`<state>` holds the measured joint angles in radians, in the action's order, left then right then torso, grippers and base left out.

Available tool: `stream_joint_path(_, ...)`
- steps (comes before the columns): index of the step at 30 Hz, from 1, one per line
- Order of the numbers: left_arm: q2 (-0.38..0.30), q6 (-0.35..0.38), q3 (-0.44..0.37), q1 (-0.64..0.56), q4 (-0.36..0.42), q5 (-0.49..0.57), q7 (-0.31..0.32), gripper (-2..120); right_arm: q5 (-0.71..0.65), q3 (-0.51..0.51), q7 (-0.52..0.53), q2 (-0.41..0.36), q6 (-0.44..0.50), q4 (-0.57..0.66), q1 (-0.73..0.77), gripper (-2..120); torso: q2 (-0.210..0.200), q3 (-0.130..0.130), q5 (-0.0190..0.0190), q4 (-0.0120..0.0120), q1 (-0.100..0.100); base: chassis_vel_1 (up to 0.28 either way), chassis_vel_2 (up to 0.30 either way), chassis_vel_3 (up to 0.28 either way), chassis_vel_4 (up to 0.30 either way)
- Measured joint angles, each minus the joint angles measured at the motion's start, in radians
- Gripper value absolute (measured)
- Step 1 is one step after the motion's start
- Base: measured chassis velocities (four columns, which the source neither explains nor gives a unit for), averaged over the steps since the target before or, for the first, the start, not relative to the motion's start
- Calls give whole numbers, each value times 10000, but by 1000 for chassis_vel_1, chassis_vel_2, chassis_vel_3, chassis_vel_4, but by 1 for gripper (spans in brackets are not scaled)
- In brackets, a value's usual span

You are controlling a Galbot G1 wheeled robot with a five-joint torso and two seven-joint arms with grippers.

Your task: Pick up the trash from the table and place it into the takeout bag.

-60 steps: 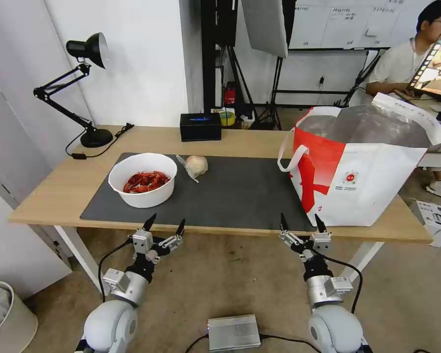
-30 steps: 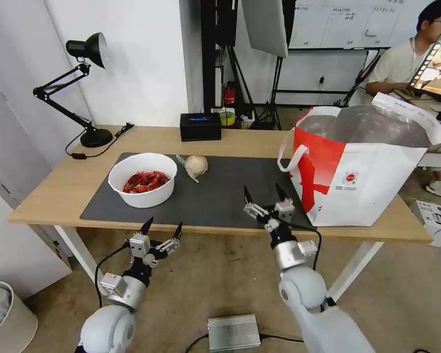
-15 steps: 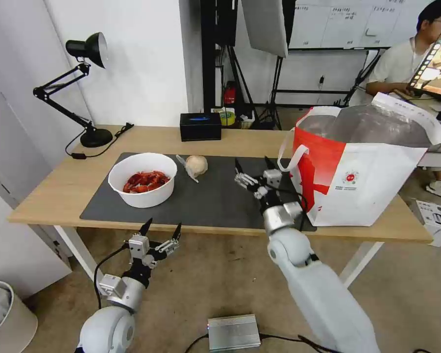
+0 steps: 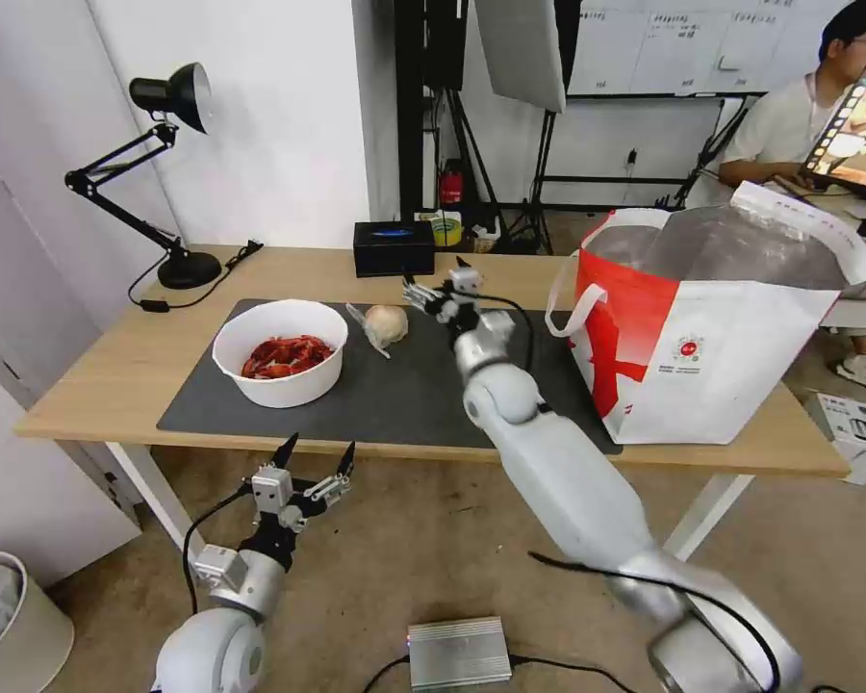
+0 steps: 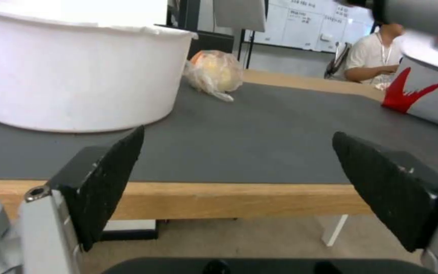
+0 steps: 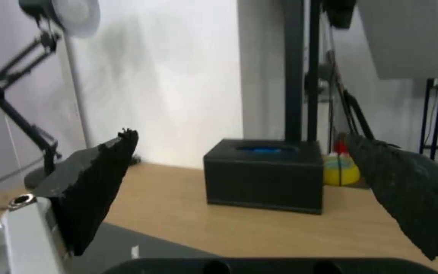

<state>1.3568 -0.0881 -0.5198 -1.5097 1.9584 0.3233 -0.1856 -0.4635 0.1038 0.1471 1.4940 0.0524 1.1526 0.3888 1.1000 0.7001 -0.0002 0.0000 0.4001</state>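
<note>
The left gripper (image 4: 315, 449) hangs slightly above table height, just in front of the table's (image 4: 96, 380) near edge, its jaws spread wide with nothing between them. From its wrist camera the two black fingers (image 5: 108, 179) frame the wooden edge and the dark mat (image 5: 259, 140) at eye level, a low angle the head camera does not give.

Nearest on the mat is the bowl (image 4: 281, 352), white, round and straight-walled, with a heap of red shells inside when seen from above; the left wrist view shows its plain outer wall (image 5: 77, 76) and none of the contents. Just beyond the bowl, towards the bag, lies the wrapped lump (image 4: 386, 325), beige and roundish, its clear film twisted into a tail pointing at the bowl. The left wrist view shows the crinkled wrap (image 5: 214, 74) with a yellowish tint.

The right gripper (image 4: 437, 281) reaches over the far part of the mat, just beside the lump on the bag side, jaws wide and holding nothing. Its wrist view looks past the mat's far corner to the black box (image 6: 264, 175) and the lamp (image 6: 21, 95), with bare wood between.

The bag (image 4: 722, 327) stands well apart from the bowl at the mat's other end, white and red, foil-lined, mouth open, one strap (image 4: 573, 303) hanging towards the lump. A broad stretch of bare mat lies between bowl and bag.
</note>
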Motion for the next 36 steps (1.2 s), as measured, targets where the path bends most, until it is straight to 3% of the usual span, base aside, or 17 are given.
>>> stream_joint_path(15, 75, -4, 63, -64, 34, -63, -3, 100, 53, 678, 430, 682, -1816, -1332, -1041, 100, 1, -1, 2, 0, -1, 0, 0, 0, 0)
stream_joint_path(36, 208, 46, 264, -23, -71, 37, 29, 100, -1971, 1237, 701, 779, -4118, -2420, -2308, 100, 0, -1, 3, 0, -2, 0, 0, 0, 0)
